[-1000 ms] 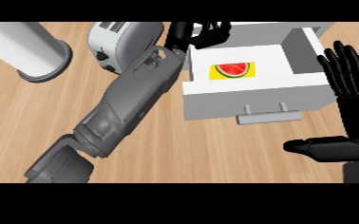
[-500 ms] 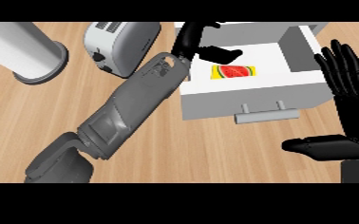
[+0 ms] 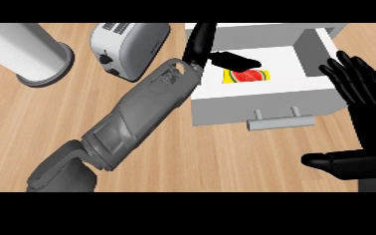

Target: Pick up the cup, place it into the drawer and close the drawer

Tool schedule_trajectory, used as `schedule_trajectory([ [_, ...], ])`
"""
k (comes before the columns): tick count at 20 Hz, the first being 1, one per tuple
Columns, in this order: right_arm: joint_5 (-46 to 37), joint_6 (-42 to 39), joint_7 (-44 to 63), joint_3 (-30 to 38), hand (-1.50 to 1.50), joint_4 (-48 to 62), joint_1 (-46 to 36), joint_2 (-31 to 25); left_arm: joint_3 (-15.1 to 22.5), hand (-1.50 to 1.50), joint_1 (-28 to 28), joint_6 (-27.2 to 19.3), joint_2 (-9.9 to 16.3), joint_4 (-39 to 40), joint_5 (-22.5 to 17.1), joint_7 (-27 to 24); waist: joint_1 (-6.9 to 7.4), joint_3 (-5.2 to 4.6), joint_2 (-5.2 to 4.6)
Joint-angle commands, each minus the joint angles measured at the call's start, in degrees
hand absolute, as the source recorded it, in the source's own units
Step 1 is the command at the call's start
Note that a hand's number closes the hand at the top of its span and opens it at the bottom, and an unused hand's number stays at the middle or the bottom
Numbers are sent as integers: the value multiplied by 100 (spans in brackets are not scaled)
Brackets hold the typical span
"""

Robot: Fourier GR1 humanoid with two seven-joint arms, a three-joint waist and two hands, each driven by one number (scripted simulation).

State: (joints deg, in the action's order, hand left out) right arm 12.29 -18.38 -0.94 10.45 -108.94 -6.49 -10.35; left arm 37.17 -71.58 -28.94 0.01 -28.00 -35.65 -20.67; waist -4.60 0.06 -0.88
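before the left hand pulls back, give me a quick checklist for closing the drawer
1. Cup inside the drawer: ok, it lies on the drawer floor.
2. Left hand off the cup: cannot tell, its fingers sit right over it.
3. Left hand out of the drawer: not ok, it is above the opening.
4. Drawer open: ok, pulled out.
5. Handle free to push: ok, nothing in front of it.
6. Right hand out of the way: ok, open at the right edge, beside the drawer.

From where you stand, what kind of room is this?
Most likely a kitchen: a light wooden countertop carries a silver slot toaster, a tall brushed-metal canister, and an open white drawer box with a handle.
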Motion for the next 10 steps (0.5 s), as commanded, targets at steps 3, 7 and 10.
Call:
schedule_trajectory([
  [3,354,-425,182,126,150,-204,112,-357,-340,-150,-303,-9,-1,-217,-285,-184,216,-4,54],
  [7,-679,-739,-304,-380,150,-456,566,-484,-560,-150,-310,53,0,-235,-238,-279,320,-4,66],
  [10,-588,-785,289,-289,150,-770,500,-797,-727,-150,-193,75,381,-641,-294,132,433,-9,109],
])
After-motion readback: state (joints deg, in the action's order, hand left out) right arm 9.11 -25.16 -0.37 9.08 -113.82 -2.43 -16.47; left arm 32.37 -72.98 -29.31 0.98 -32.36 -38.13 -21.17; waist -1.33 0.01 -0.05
